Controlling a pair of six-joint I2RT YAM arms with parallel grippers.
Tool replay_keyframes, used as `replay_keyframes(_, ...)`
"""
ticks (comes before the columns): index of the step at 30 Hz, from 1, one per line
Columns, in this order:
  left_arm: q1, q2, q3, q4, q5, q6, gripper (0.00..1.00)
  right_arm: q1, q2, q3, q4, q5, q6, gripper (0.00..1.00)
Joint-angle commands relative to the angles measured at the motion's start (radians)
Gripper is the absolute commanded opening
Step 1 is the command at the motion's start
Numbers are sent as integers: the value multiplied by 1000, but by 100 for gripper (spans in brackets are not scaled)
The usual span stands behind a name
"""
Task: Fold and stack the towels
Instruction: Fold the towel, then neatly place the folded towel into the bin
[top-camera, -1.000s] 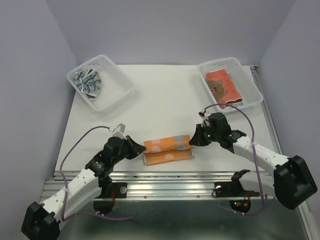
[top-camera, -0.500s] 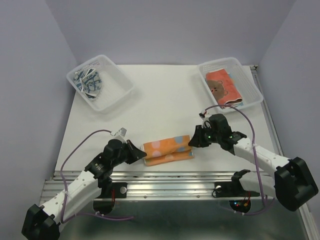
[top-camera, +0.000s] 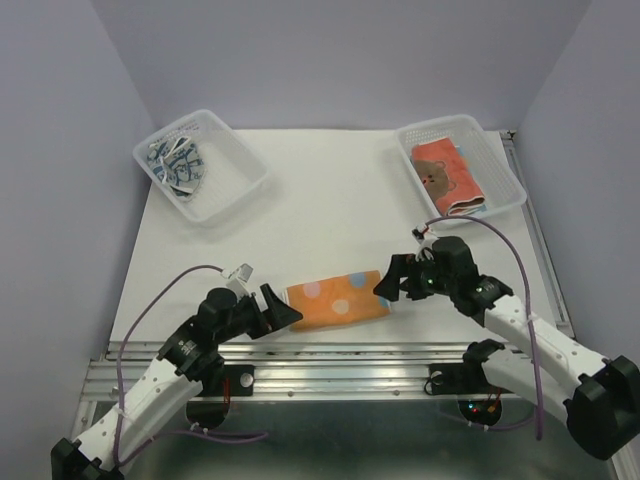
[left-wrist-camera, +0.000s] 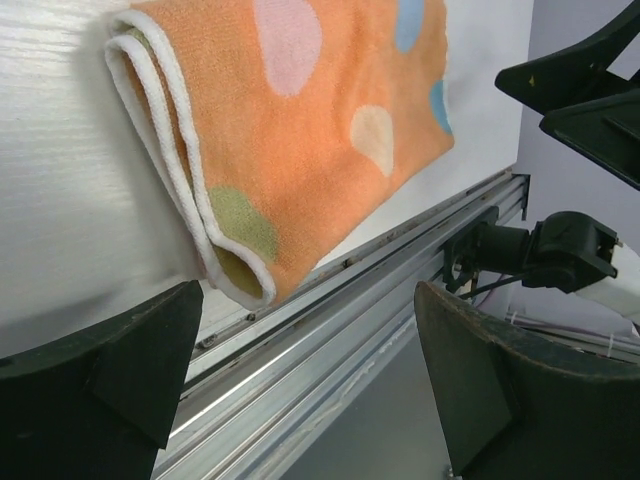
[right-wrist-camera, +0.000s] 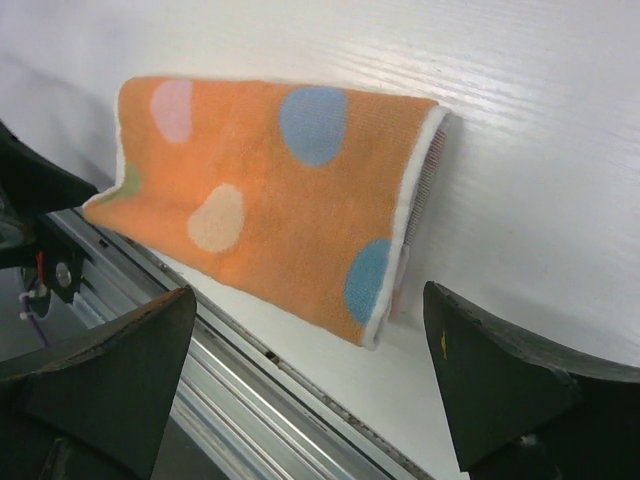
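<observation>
The left gripper (top-camera: 281, 308) has its jaws spread wide and empty, just off the left end of the folded orange towel (top-camera: 335, 300). The right gripper (top-camera: 389, 281) is likewise spread and holds nothing, just beside the towel's right end. We see this towel, orange with pale, blue and green dots and a white hem, lying flat on the white table (top-camera: 330, 210) at its near edge, along the metal rail (top-camera: 350, 352). Farther back, we note the left basket (top-camera: 237, 177) with a blue-and-white patterned towel (top-camera: 178, 163) and the right basket (top-camera: 498, 166) holding a folded red-orange towel (top-camera: 447, 176).
</observation>
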Motion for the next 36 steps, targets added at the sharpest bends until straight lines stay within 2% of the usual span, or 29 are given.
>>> replay_keyframes(1,-5,-17,41,-41,-29,-9,99,7,80,58,-33,82,20,100)
replay_keyframes(6,-5,32,64,-18,-141,-32,99,90,250,150,-56,218,24,100)
replay_keyframes(9,-5,84,88,-5,-191,-24,99,160,352,196,-94,338,46,97)
replay_keyframes(11,-5,119,94,-1,-201,-20,99,190,392,224,-111,428,67,91)
replay_keyframes(18,-5,173,99,13,-238,-15,99,242,498,229,-118,505,102,62)
replay_keyframes(23,-5,169,101,5,-255,-20,99,289,562,229,-110,533,118,58)
replay_keyframes(24,-5,167,101,5,-257,-20,99,295,571,229,-107,531,116,56)
replay_keyframes(25,-5,166,101,2,-258,-23,99,302,580,229,-104,534,122,43)
replay_keyframes(26,-5,166,102,2,-260,-23,99,311,596,229,-101,540,125,38)
replay_keyframes(30,-5,164,101,-4,-272,-24,99,323,630,239,-98,620,150,23)
replay_keyframes(31,-5,162,101,-2,-273,-24,99,322,636,244,-98,632,156,14)
replay_keyframes(32,-5,162,104,-4,-272,-20,99,323,639,247,-98,645,158,10)
replay_keyframes(36,-5,152,105,2,-272,-12,99,322,630,291,-119,778,90,4)
